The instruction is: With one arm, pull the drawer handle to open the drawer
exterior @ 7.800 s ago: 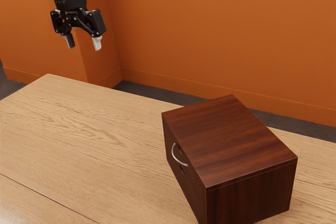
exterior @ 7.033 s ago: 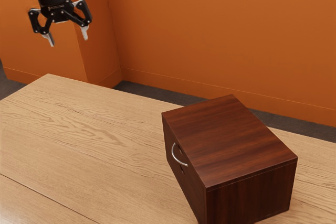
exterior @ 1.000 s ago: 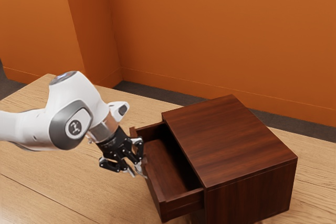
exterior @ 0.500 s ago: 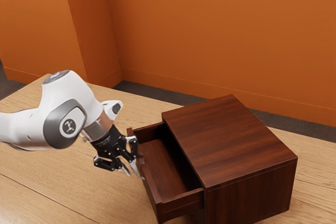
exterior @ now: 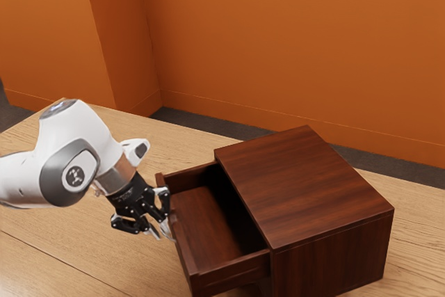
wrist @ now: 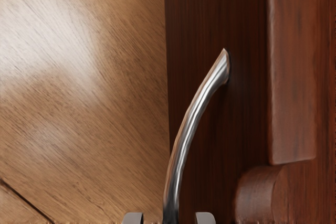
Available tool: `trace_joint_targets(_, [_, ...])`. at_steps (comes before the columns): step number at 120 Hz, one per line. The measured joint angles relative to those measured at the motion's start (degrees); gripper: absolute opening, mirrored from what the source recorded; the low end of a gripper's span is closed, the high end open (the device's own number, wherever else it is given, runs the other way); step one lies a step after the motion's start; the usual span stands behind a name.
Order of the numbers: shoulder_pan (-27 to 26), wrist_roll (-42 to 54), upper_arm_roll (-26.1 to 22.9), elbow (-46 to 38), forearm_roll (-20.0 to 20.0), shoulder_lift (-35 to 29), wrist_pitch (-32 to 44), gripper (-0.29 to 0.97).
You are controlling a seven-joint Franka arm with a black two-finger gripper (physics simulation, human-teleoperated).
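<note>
Drawer [exterior: 208, 234], drawn well out of the dark wooden cabinet [exterior: 299, 179], at lower centre of the exterior frame. Its bare floor and side walls are exposed, and its front panel stands clear of the cabinet toward the lower left. We read the task as largely accomplished. How much travel remains we cannot judge.

The white arm [exterior: 62, 165] enters from the left edge and bends low over the table [exterior: 90, 130]. This brings the jaws level with the drawer front, against its outer face. We take this low, sideways posture to serve the pull: the force runs along the line on which the drawer slides, not up or down.

In the wrist frame the curved metal handle [wrist: 194, 124] leaves its upper mount on the panel. It bows away from the wood and runs off the lower edge directly beneath the hand. We cannot tell whether the jaws are clenched on the handle or merely set about it.

Compared with half a second ago, the drawer front and the arm have both moved further toward the lower left, and more of the drawer floor is uncovered. In the earliest frames the drawer was shut flush with the cabinet. The handle was plainly visible on its face, and the jaws hung high in the upper left corner, spread wide.
</note>
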Motion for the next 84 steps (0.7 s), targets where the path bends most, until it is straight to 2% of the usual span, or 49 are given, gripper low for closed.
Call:
trace_joint_targets(46, [0.00, -0.08, 1.49, -3.07, -0.02, -4.94, -1.25, 0.03])
trace_joint_targets(57, [0.14, -0.06, 3.87, -3.07, 0.33, -9.71, -2.84, 0.08])
trace_joint_targets(64, [3.69, -0.06, 5.79, -2.74, 2.68, -14.58, -5.51, 0.18])
trace_joint_targets(72, [6.44, -0.04, 7.67, 0.37, 7.71, -16.99, -10.33, 0.31])
trace_joint_targets(84, [7.51, 0.02, 10.34, 17.58, 17.51, -16.82, -22.93, 0.45])
